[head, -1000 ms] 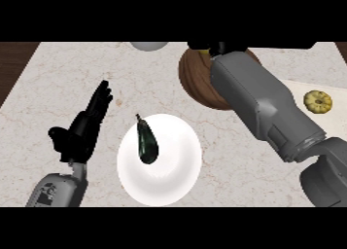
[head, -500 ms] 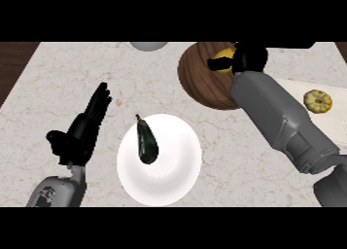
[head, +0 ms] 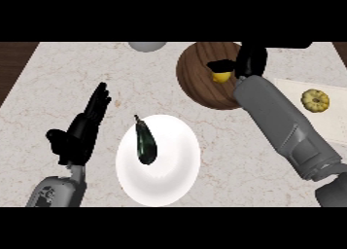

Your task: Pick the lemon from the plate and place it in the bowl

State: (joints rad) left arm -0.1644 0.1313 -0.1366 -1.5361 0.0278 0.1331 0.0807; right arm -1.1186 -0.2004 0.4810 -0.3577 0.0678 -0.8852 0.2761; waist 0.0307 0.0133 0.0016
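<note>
A: Where was the lemon?
B: In the brown bowl, let go, just below the fingers of the right hand.
A: And the white plate?
B: Well below and left of the bowl, on the marble counter, with only a dark green vegetable lying on it.
A: The left hand?
B: Further left of the bowl, just beside the plate, fingers straight and spread, holding nothing.
A: Anything else?
B: A small yellow squash lay right of the bowl.
</note>
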